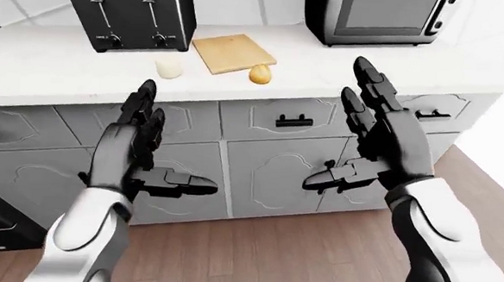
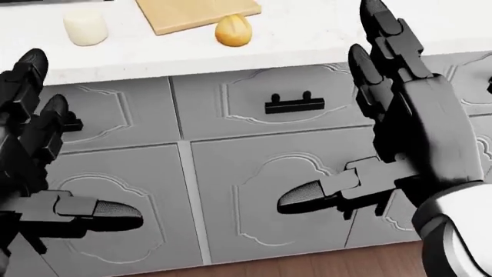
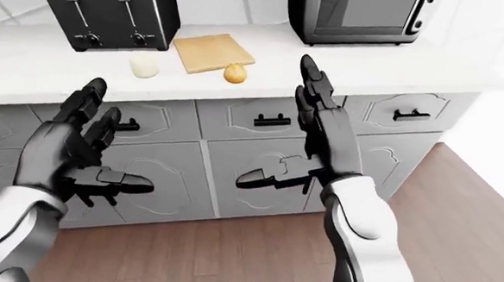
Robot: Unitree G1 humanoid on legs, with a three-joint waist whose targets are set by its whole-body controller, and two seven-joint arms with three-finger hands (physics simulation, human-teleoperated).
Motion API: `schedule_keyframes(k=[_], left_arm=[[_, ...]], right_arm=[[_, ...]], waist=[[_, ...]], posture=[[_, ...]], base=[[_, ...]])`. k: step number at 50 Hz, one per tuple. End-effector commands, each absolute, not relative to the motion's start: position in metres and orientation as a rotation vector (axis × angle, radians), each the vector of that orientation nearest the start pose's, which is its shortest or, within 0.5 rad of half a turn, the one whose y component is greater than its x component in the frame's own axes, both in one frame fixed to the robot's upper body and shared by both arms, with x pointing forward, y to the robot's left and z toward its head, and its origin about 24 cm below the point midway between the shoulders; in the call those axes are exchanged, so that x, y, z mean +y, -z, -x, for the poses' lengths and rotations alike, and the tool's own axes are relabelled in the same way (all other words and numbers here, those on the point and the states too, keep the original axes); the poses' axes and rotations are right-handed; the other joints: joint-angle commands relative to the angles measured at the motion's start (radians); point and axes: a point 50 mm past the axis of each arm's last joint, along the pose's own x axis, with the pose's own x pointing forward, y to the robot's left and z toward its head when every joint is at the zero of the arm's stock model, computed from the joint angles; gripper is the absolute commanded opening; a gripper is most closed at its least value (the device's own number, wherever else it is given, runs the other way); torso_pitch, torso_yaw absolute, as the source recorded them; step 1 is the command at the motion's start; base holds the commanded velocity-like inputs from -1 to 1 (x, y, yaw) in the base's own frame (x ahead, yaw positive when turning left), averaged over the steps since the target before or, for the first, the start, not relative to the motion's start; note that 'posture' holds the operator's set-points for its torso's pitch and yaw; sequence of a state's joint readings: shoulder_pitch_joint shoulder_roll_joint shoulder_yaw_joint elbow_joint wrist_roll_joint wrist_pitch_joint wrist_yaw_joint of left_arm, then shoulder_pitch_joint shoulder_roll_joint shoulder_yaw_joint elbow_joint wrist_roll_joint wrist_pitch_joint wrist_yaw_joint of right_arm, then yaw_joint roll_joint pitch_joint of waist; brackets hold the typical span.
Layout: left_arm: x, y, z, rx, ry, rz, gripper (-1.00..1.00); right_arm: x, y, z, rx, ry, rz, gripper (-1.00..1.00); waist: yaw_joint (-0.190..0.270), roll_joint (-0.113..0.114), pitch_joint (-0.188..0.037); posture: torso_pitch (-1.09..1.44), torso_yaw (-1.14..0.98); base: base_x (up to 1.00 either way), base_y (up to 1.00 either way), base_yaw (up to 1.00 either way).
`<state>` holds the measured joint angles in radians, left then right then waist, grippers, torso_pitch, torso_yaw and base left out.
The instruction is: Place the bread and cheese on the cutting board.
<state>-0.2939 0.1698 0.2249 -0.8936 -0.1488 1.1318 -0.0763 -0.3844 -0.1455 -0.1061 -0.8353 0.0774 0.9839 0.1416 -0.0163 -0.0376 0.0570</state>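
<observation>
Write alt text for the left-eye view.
Two open black robot hands, left robot hand and right robot hand, are raised before grey cabinet drawers. On the white counter above lie a wooden cutting board, a bread roll at its edge, pale cheese, and a toaster.

My hands: black left hand [image 1: 135, 154], black right hand [image 1: 382, 144], white forearms. Tan cutting board [image 1: 232, 52], golden bread [image 1: 260, 73], cream cheese [image 1: 168, 68], black toaster [image 1: 133, 13], grey cabinets [image 1: 268, 161].

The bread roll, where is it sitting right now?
In the left-eye view the bread roll lies on the white counter, touching the wooden cutting board's near edge, right of the pale cheese.
</observation>
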Motion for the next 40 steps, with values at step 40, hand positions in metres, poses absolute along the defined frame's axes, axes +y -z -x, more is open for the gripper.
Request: schedule_keyframes(k=[40], left_arm=[[0.1782, -0.2051, -0.2255, -0.125, 0.021, -0.074, 1.0]], right_arm=[[-0.1427, -0.2282, -0.2351, -0.283, -0.189, 0.086, 1.0]], waist=[[0.037, 0.004, -0.031]], posture=[[0.0, 0.0]], base=[[0.2, 0.11, 0.0]])
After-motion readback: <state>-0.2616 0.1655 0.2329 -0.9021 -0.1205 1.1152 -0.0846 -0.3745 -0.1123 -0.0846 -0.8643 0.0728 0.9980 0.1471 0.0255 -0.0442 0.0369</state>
